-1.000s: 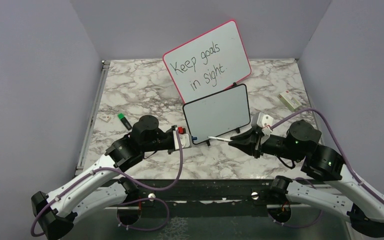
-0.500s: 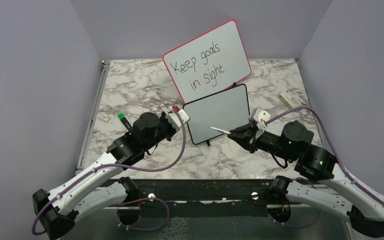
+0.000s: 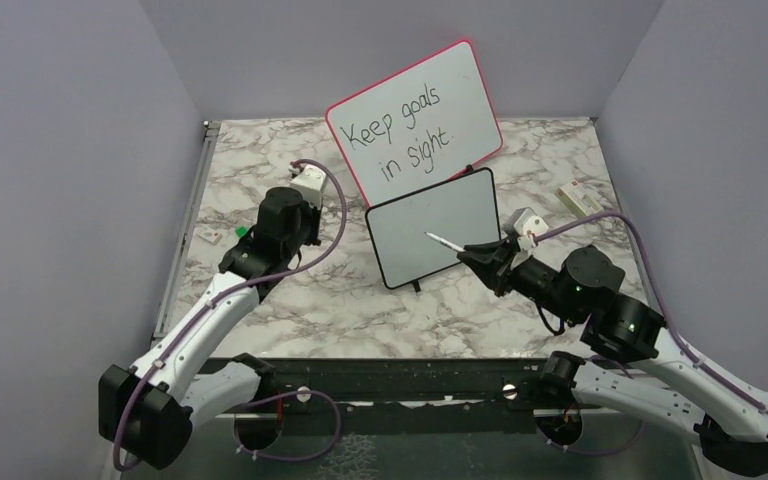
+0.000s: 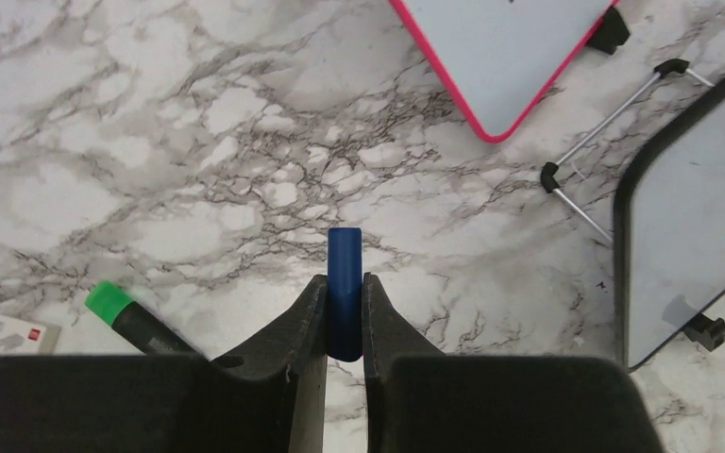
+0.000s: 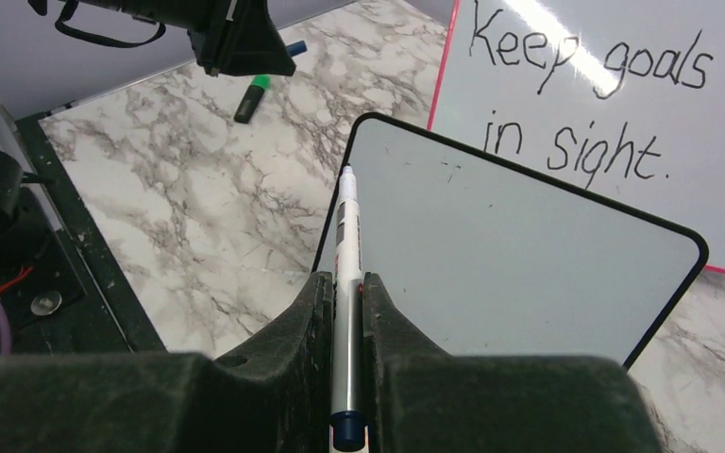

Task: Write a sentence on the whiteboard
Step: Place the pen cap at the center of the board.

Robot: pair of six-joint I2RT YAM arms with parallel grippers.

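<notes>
The small black-framed whiteboard (image 3: 445, 215) stands mid-table, and its face (image 5: 519, 255) is blank; no blue words show on it. My right gripper (image 5: 345, 283) is shut on a white marker (image 5: 346, 226) with a blue rear end. The uncapped tip (image 3: 428, 236) is at the board's left half; I cannot tell whether it touches. My left gripper (image 4: 345, 283) is shut on the blue marker cap (image 4: 345, 269) above the marble, left of both boards. It also shows in the right wrist view (image 5: 283, 55).
A larger pink-framed board (image 3: 415, 120) with black writing leans behind the small one, its wire stand (image 4: 590, 165) between them. A green-capped marker (image 4: 127, 311) and a small white card (image 3: 210, 237) lie at the left. A white block (image 3: 580, 200) lies at the right. Walls enclose the table.
My left arm swung from the board's lower left corner back and left, carrying the blue cap. My right gripper moved the marker tip from the board's lower edge toward its middle.
</notes>
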